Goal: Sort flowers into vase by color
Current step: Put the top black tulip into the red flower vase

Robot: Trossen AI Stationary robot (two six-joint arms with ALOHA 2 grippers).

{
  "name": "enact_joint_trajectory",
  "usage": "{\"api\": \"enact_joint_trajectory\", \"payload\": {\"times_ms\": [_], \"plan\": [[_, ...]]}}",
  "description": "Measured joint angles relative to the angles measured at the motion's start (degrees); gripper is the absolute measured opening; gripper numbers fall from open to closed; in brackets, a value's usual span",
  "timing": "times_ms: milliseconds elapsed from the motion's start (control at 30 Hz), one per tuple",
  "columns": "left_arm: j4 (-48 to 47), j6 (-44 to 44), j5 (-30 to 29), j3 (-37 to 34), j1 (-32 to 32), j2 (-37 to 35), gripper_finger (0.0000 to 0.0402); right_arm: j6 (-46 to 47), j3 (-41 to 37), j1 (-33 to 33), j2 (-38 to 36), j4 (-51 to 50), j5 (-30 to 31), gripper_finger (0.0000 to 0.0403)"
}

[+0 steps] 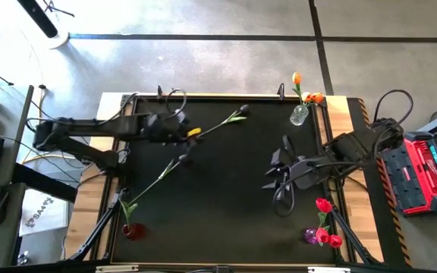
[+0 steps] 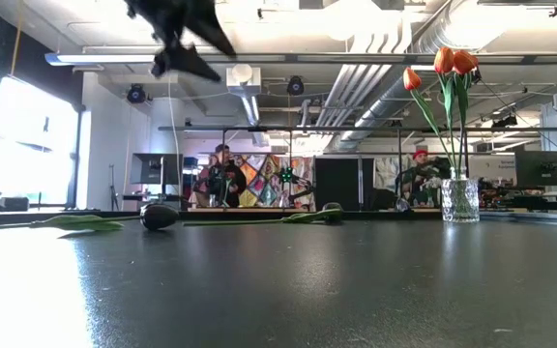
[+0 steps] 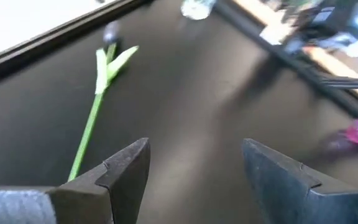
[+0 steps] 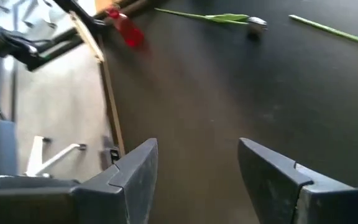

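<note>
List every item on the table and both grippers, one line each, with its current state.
Left gripper: jaws open, empty, above the mat's far left.
Right gripper: jaws open, empty, above the mat's right.
Clear vase: upright, holding orange tulips.
Dark tulip: lying flat, unsorted.
Second dark tulip: lying flat, unsorted.
Red vase: at near left corner.
Purple vase: holding red tulips.

One camera looks straight down on the counter (image 1: 226,182); another sits level at its surface; both share the clear vase (image 1: 300,114).
</note>
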Motion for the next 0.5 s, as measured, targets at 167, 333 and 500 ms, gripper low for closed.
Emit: {"api": "enact_joint_trajectory", "payload": {"times_ms": [167, 333, 500], "plan": [[1.2, 0.2, 1.2, 0.0, 4.8, 5.7, 0.0239, -1.4, 0.0, 0.0, -1.5, -4.4, 1.5, 0.021], [2.4, 0.9, 4.2, 0.0, 7.9, 11.1, 0.0239, -4.2, 0.0, -0.4, -2.0, -6.2, 2.9, 0.021], [3.3, 5.0, 7.7, 0.0, 10.7, 15.5, 0.0239, -5.0, 0.0, -3.1, -2.4, -6.1, 4.0, 0.021]]}}
